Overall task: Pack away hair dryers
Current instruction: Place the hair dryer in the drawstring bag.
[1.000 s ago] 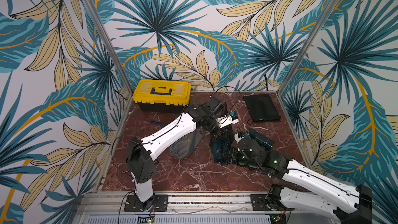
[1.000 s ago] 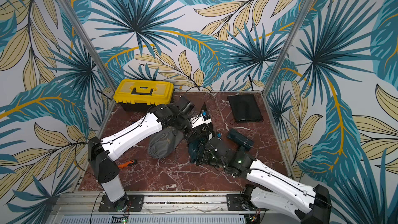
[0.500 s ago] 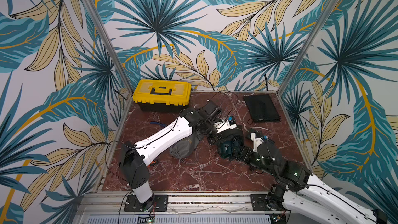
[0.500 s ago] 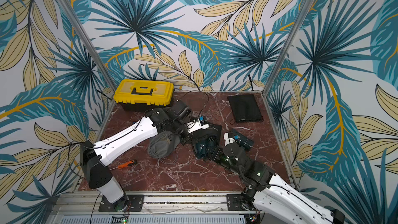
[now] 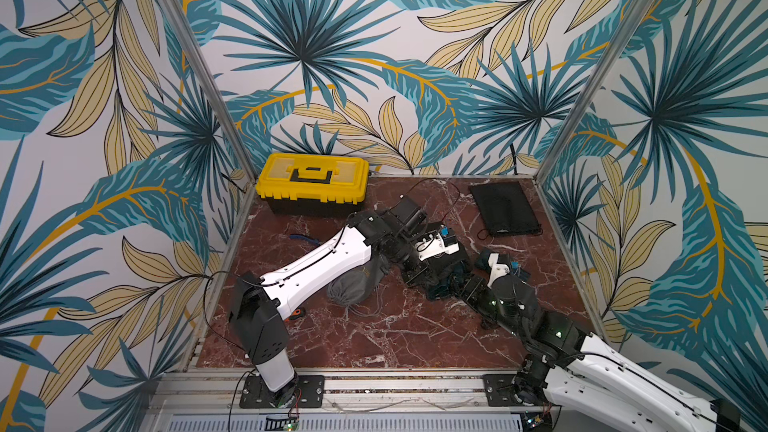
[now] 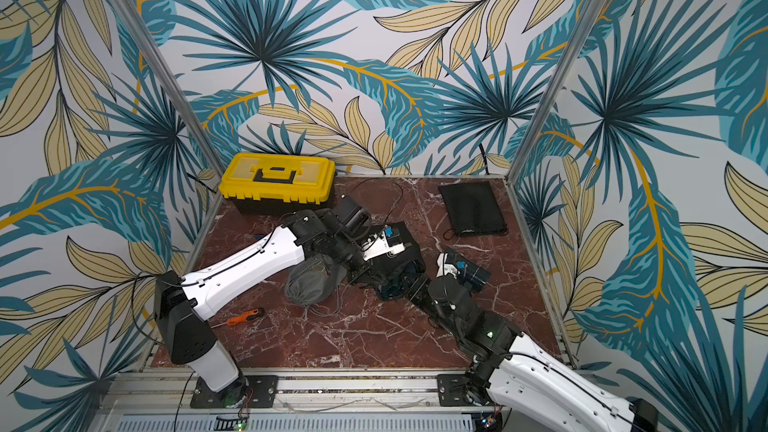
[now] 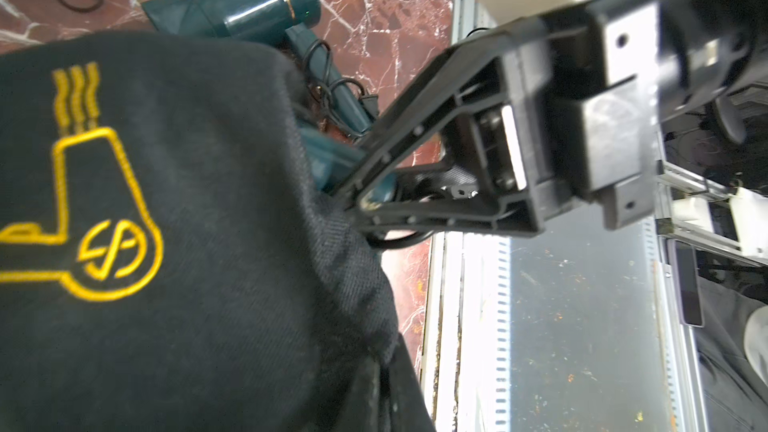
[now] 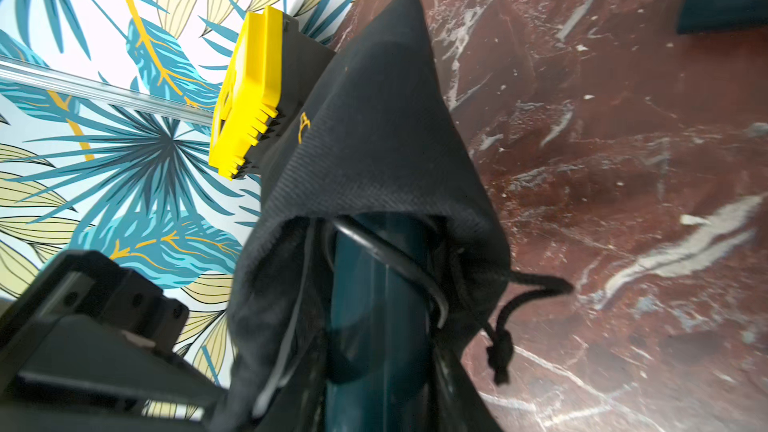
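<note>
Marble tabletop [image 5: 374,334]: black bag [image 8: 374,139] half covers teal dryer [image 8: 378,305]; yellow toolbox [image 5: 311,178] behind.

Both top views look down on whole table [image 5: 374,338]; wrist cams v. close.

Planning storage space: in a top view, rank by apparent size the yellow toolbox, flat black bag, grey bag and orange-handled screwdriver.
Largest: yellow toolbox
flat black bag
grey bag, partly under the left arm, so those two bags are unsure
orange-handled screwdriver, smallest
</note>
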You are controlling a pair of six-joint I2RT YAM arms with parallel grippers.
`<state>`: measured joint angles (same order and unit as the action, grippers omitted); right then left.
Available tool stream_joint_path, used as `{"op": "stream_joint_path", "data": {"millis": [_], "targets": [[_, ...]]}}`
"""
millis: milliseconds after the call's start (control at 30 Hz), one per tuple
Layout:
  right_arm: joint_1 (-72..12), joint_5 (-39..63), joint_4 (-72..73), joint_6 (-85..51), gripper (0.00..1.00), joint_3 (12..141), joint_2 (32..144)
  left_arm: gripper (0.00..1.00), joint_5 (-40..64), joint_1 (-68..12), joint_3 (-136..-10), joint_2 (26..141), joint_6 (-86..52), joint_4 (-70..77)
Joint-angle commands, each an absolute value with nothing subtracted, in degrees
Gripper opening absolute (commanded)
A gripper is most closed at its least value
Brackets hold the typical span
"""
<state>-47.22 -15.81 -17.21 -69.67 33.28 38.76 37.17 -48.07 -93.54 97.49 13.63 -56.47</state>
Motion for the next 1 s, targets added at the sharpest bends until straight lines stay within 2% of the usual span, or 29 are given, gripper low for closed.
{"op": "stream_joint_path", "data": {"millis": [0, 200, 300, 533, 633, 700, 867, 967], "targets": [[-46.9, -20.5, -7.1, -70.5, 0.0, 35.1, 38.3, 0.0, 39.9, -48.4, -95.1, 96.8, 13.2, -57.8], [-46.8, -24.7, -3.7, -72.9, 0.0, 33.6, 36.5, 0.0, 42.7, -48.5, -93.2, 96.5, 13.5, -57.7], [-46.8, -24.1, -2.9, -73.0, 0.0, 34.4, 39.2, 0.0, 46.1, -48.5, -94.5, 95.9, 13.6, -57.8], [-46.8, -18.6, -8.6, -69.0, 0.0, 41.7, 47.2, 0.0, 45.3, -47.9, -106.5, 98.3, 15.8, -63.8], [-46.8, -17.3, -11.9, -66.9, 0.13, 45.0, 49.0, 0.0, 45.6, -46.8, -110.0, 98.8, 15.2, -64.6], [-46.8, -16.3, -14.6, -65.6, 0.27, 46.7, 49.7, 0.0, 45.1, -45.8, -111.6, 99.0, 15.2, -64.6], [-46.8, -13.4, -17.7, -62.4, 0.53, 50.4, 51.1, 0.0, 45.3, -41.6, -114.5, 100.2, 13.5, -64.6], [-46.8, -10.6, -22.1, -59.7, 0.62, 54.3, 52.4, 0.0, 45.0, -39.2, -116.3, 100.7, 12.6, -64.6]]}}
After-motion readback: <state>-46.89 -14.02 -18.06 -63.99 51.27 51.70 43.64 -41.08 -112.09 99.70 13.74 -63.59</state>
